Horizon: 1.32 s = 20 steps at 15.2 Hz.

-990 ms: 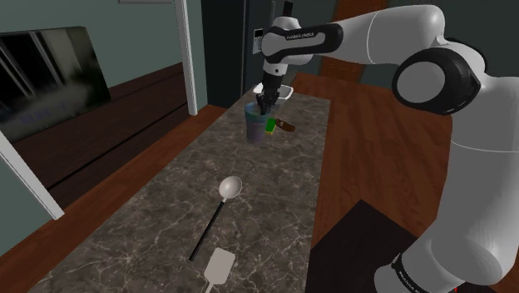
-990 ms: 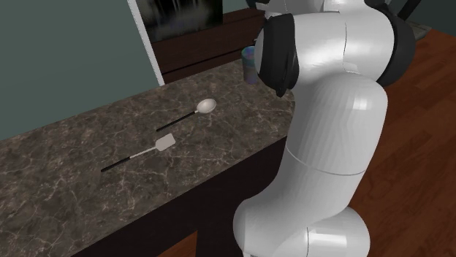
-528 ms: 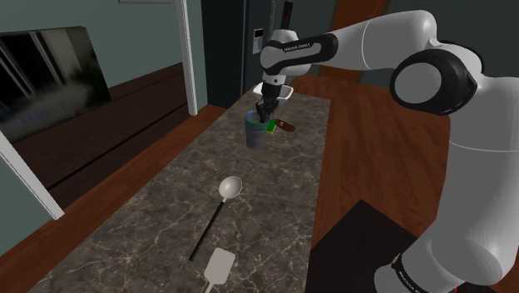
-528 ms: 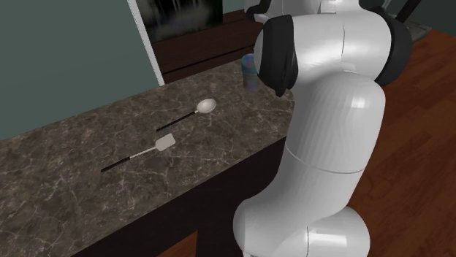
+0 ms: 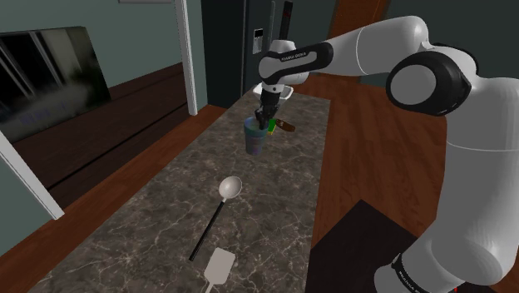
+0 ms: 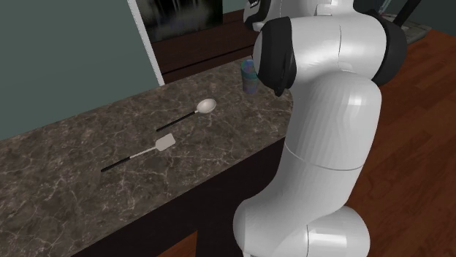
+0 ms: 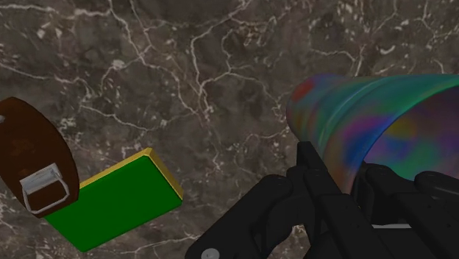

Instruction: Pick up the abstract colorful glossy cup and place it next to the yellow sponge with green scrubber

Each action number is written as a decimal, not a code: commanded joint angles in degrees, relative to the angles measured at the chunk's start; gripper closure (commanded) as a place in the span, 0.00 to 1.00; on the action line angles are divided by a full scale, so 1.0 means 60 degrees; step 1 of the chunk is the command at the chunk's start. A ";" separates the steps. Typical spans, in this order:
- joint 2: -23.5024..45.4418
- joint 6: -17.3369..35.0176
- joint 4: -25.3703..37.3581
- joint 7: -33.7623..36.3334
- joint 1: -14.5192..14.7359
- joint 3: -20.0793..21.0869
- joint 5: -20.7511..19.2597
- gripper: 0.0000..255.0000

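Note:
The glossy cup [image 5: 256,138], swirled in blue, green, purple and red, hangs from my gripper [image 5: 266,113], which is shut on its rim. In the wrist view one black finger [image 7: 318,184] presses the outside of the cup [image 7: 368,110] wall and the other sits inside; my gripper [image 7: 354,185] holds it over the dark marble counter [image 7: 184,66]. The sponge [image 7: 118,204], green on top with a yellow edge, lies flat on the counter a short way from the cup. In the shoulder view the sponge [image 5: 271,126] is just behind the cup. From the second exterior view the cup [image 6: 249,75] peeks out beside the arm.
A brown oval object [image 7: 29,158] with a grey clip touches the sponge's far end. A spoon [image 5: 228,191] and a white spatula [image 5: 218,266] lie nearer the stand on the long counter [image 5: 166,216]. A white dish [image 5: 284,90] sits at the counter's far end.
The gripper has carried the cup downward and slightly toward the shoulder view's left, staying close beside the sponge. The grip on the rim is unchanged.

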 commanded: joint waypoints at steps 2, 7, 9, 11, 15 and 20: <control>-0.0003 0.0011 -0.0004 -0.0002 0.0000 0.0000 0.0001 1.00; -0.0004 0.0014 -0.0008 -0.0003 -0.0001 0.0000 0.0002 0.00; -0.0004 0.0014 -0.0008 -0.0003 -0.0001 0.0000 0.0002 0.00; -0.0105 -0.0259 0.0162 0.0010 -0.0020 -0.0012 -0.0013 0.00; -0.0331 -0.1041 0.0714 0.0042 -0.0077 -0.0042 -0.0049 0.00; -0.0331 -0.1041 0.0714 0.0042 -0.0076 -0.0042 -0.0049 0.00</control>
